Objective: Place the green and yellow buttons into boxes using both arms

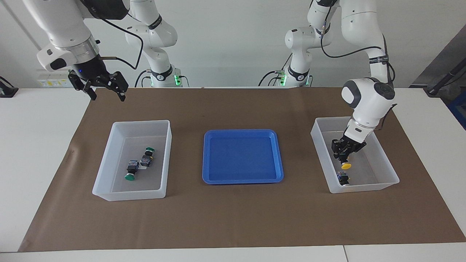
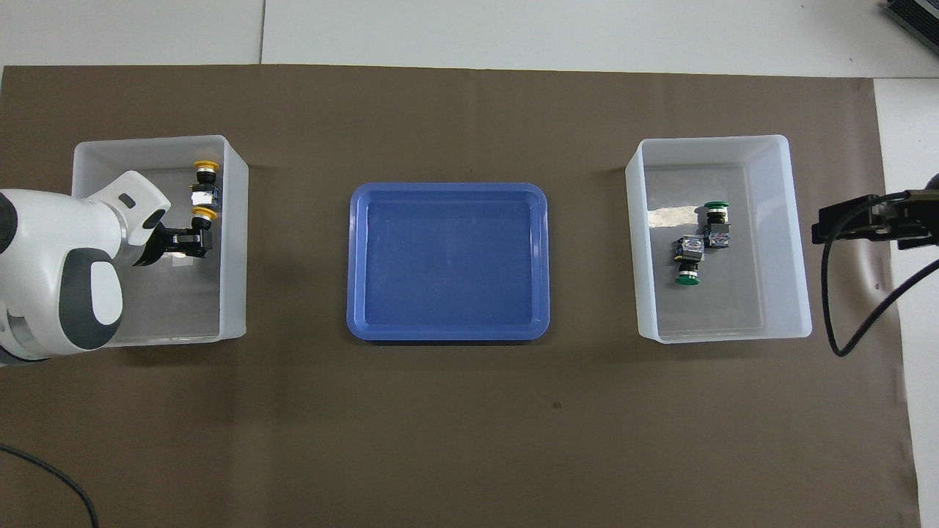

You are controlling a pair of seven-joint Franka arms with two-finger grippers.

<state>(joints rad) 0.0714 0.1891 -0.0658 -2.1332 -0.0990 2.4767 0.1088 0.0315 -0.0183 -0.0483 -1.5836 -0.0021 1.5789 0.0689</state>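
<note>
Centrally, tray: blue tray (image 1: pixel 243 156) sits between two clear boxes.
Left gripper (image 1: pixel 345 157): grips yellow button (image 1: pixel 346 166), inside box (image 1: pixel 386 171).
Right gripper (image 1: pixel 105 89): wide, waiting above brown mat (image 1: pixel 233 218).

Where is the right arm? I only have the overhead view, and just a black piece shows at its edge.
Observer: The right gripper hangs raised by the corner of the brown mat at the right arm's end of the table, waiting, jaws open.
Operator: Is the left gripper actually down in its box?
Observer: Yes. The left gripper reaches down into the box, with a yellow button at its tip, cap pointing sideways.
</note>
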